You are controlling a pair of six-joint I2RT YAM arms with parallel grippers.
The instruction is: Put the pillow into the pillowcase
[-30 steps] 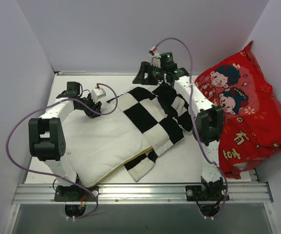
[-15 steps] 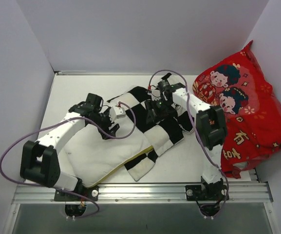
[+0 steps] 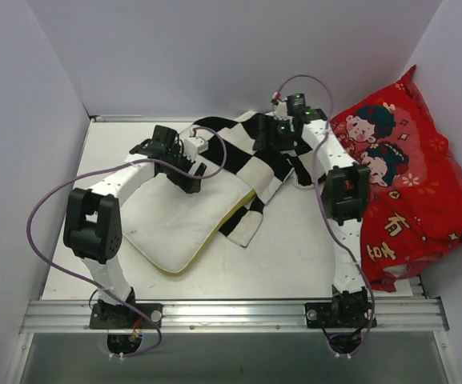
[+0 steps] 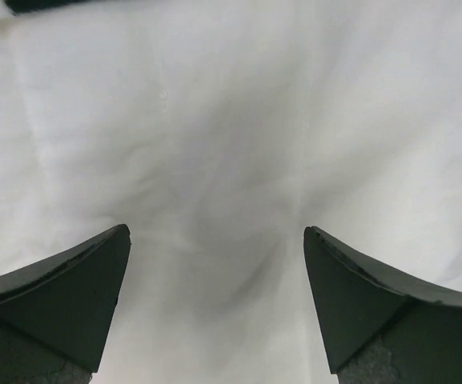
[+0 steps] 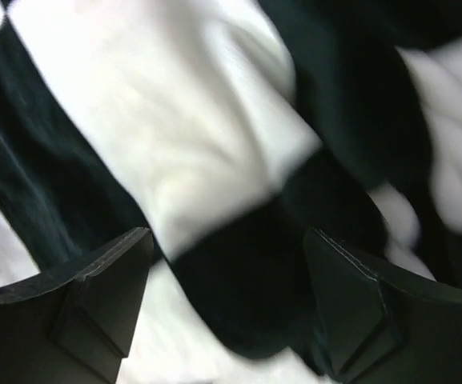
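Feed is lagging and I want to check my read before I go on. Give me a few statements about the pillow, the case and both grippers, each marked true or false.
1. The pillow is fully inside the pillowcase. False: most of the pillow lies bare, and the pillowcase covers only its far right corner.
2. The left gripper is over the pillow with its fingers apart. True.
3. The right gripper is shut on the red cushion. False: its fingers are apart and it is over the checkered pillowcase.
4. The red cushion lies to the right of the pillowcase, with neither gripper on it. True.
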